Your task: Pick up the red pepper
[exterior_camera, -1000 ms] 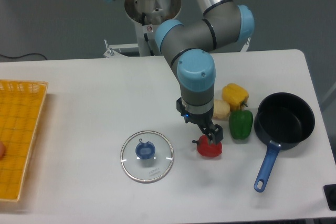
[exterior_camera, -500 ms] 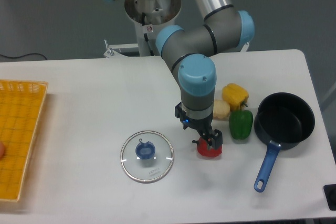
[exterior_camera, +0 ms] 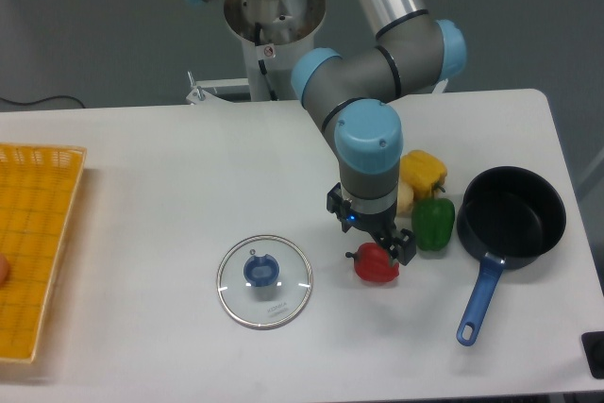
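- The red pepper [exterior_camera: 377,264] lies on the white bench [exterior_camera: 151,176] right of centre in the frame, with the gripper [exterior_camera: 397,248] over its upper right edge.
- The fingers stand open above the pepper, not gripping it.
- Risk: an off-centre closure could pinch the glossy skin at one edge and squirt the pepper sideways.
- The green bell pepper [exterior_camera: 433,223] sits just to the right; a finger could nudge it toward the dark saucepan [exterior_camera: 511,216].
- The glass lid [exterior_camera: 264,281] lies apart at left, unlikely to interfere.
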Controlling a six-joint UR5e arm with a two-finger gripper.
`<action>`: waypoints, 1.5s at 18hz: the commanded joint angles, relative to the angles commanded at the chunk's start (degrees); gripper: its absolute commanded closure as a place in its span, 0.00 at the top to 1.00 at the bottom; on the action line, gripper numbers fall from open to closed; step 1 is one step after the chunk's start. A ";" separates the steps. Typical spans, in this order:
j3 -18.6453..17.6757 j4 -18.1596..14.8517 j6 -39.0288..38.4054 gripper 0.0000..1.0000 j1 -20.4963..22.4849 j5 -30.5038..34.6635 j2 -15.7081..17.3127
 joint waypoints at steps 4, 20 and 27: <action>-2.28 1.15 0.08 1.00 0.17 0.44 -0.62; -0.01 2.03 35.05 1.00 1.49 2.81 -5.27; 0.00 2.12 36.73 1.00 1.41 2.81 -6.77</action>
